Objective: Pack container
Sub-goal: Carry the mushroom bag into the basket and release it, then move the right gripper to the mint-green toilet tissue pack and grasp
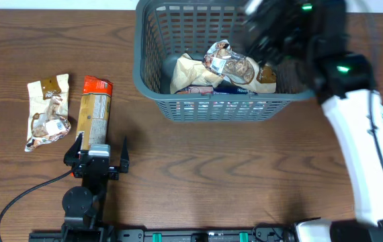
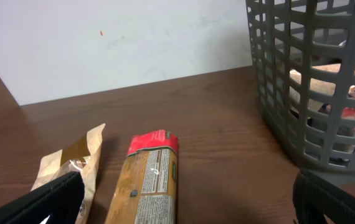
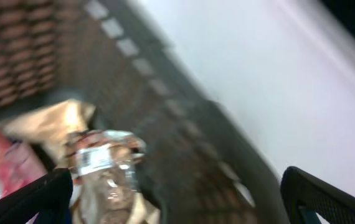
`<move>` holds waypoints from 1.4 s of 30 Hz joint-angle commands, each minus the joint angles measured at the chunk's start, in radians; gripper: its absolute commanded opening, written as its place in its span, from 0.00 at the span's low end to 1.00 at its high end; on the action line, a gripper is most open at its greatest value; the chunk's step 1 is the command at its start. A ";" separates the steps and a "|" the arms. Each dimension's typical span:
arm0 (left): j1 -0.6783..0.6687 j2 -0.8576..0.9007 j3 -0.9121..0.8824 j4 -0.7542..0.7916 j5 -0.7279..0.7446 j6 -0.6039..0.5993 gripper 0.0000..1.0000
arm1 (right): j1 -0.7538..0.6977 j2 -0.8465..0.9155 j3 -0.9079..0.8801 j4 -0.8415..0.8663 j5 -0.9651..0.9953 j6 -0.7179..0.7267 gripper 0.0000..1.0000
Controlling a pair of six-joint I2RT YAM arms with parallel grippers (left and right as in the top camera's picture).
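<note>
The dark grey lattice basket (image 1: 211, 107) stands at the back centre and holds several snack packets, a crinkled brown-and-white one (image 1: 226, 62) on top. My right gripper (image 1: 264, 37) is over the basket's right side, blurred and open; its wrist view shows the empty jaws (image 3: 177, 205) above the basket wall (image 3: 184, 124) and that packet (image 3: 106, 168). An orange packet with a red end (image 1: 95, 111) and a brown-and-white packet (image 1: 47, 111) lie at the left. My left gripper (image 1: 101, 153) is open, just in front of the orange packet (image 2: 149, 180), and empty (image 2: 184, 208).
The brown-and-white packet (image 2: 71, 162) lies left of the orange one. The basket (image 2: 308, 93) rises at the right of the left wrist view. A black cable (image 1: 23, 198) runs across the table's front left. A white wall stands behind the table.
</note>
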 commanded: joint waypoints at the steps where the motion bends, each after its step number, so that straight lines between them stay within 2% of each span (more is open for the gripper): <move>1: -0.004 0.004 -0.022 -0.034 0.004 -0.010 0.99 | -0.085 -0.053 0.015 -0.002 0.034 0.172 0.99; 5: -0.004 0.004 -0.022 -0.034 0.007 -0.010 0.99 | -0.210 -0.066 0.015 0.000 0.040 0.328 0.99; 7: -0.004 0.004 -0.022 -0.034 0.007 -0.010 0.99 | -0.282 -0.063 0.015 -0.010 0.095 0.427 0.99; 9: -0.004 0.004 -0.022 -0.034 0.007 -0.010 0.99 | -0.348 -0.056 0.015 -0.034 0.150 0.467 0.99; 15: -0.004 0.004 -0.022 -0.034 0.007 -0.010 0.99 | -0.517 0.008 0.015 -0.127 0.234 0.369 0.99; 21: -0.004 0.004 -0.022 -0.034 0.007 -0.010 0.99 | -0.682 0.116 0.016 -0.203 0.244 0.347 0.99; 32: -0.004 0.004 -0.022 -0.034 0.007 -0.010 0.99 | -0.851 0.313 0.016 -0.333 0.235 0.163 0.99; 39: -0.004 0.004 -0.022 -0.032 0.007 -0.010 0.99 | -0.853 0.425 0.016 -0.394 0.232 -0.123 0.99; 42: -0.004 0.004 -0.022 -0.023 0.007 -0.010 0.99 | -0.853 0.457 0.016 -0.398 0.233 -0.291 0.99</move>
